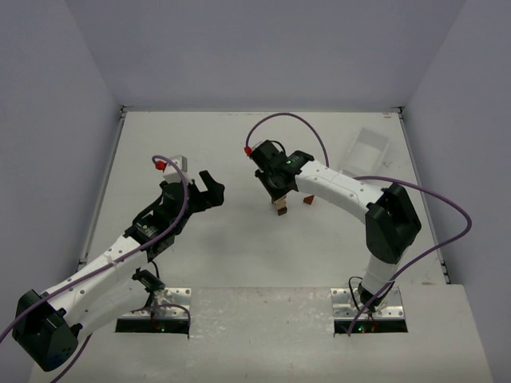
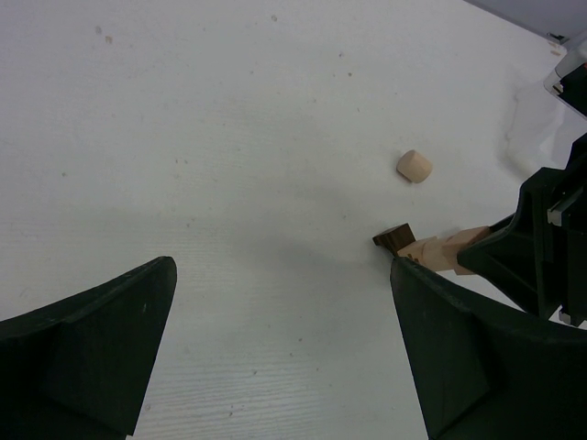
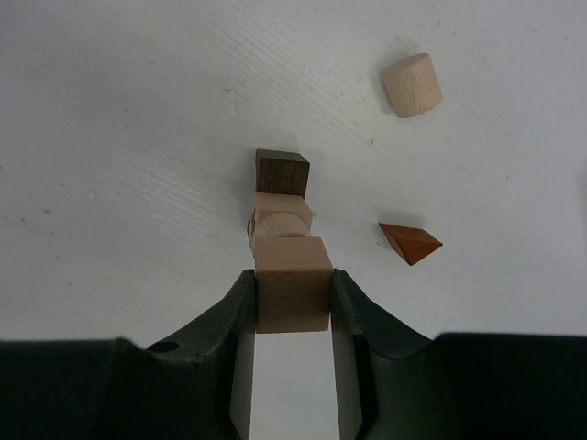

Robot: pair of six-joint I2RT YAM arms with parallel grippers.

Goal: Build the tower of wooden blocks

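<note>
Right wrist view: at the lower centre of the frame, the right gripper (image 3: 293,280) is clamped on a pale tan cube (image 3: 292,295), one finger pressed against each side. This cube is the near end of the wood block tower (image 3: 282,218). Beyond it comes another pale piece, then a dark brown cube (image 3: 282,173) at the far end, against the white table (image 3: 119,137). A reddish-brown wedge (image 3: 410,243) lies on the table to the right of the stack, not touching it. A pale cylinder (image 3: 412,85) lies in the upper right, well apart.

Left wrist view: the left gripper (image 2: 282,275) is spread wide with nothing between its fingers, hovering over bare table. The tower shows at the right side of the frame — the cylinder lies just above it.

Top external view: the tower stands slightly right of the frame's centre, under the right gripper. The left gripper is left of centre, well apart from it. A clear tray (image 1: 369,148) lies in the upper right.
</note>
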